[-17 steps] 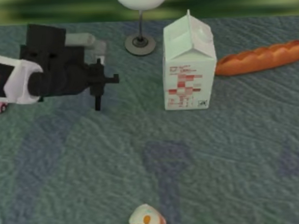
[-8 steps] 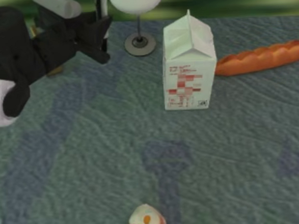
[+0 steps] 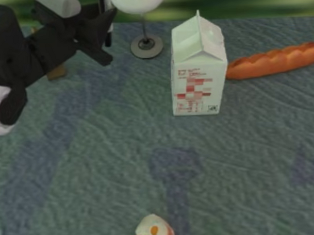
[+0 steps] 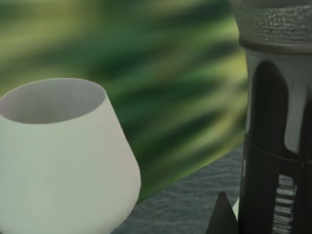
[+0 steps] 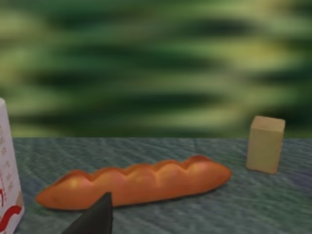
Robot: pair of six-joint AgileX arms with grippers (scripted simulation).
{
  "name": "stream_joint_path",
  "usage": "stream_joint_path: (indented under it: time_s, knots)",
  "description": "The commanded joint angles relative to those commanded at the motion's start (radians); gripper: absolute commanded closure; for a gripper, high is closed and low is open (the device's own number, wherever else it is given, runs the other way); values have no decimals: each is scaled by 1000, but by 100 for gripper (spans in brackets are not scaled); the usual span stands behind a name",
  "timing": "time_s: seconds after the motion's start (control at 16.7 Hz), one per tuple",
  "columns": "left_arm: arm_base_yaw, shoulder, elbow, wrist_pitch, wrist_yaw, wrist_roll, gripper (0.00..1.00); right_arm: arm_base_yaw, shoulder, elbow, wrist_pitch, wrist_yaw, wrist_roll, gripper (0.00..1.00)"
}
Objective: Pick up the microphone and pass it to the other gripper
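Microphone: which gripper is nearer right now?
Left. The left gripper is at the top view's far left edge, closed on the microphone. The right gripper is out of the top view, by the baguette.

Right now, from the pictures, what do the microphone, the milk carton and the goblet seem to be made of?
The microphone, held in the left hand, looks like glossy black plastic or metal, with a textured grey mesh head.
The milk carton looks like matte white printed card, with folded gable creases and red print.
The goblet looks like smooth white ceramic or opaque glass; I cannot tell which.
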Motion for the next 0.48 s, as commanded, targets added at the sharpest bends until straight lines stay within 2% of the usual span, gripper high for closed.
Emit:
stream_joint_path:
  time_s: [0.18, 0.48]
  knots:
    - [-65, -34, -7, -12, -66, -1, 100, 0, 0, 0, 0, 0, 0, 0]
    - [-265, -146, -35, -52, -282, -7, 100, 0, 0, 0, 0, 0, 0, 0]
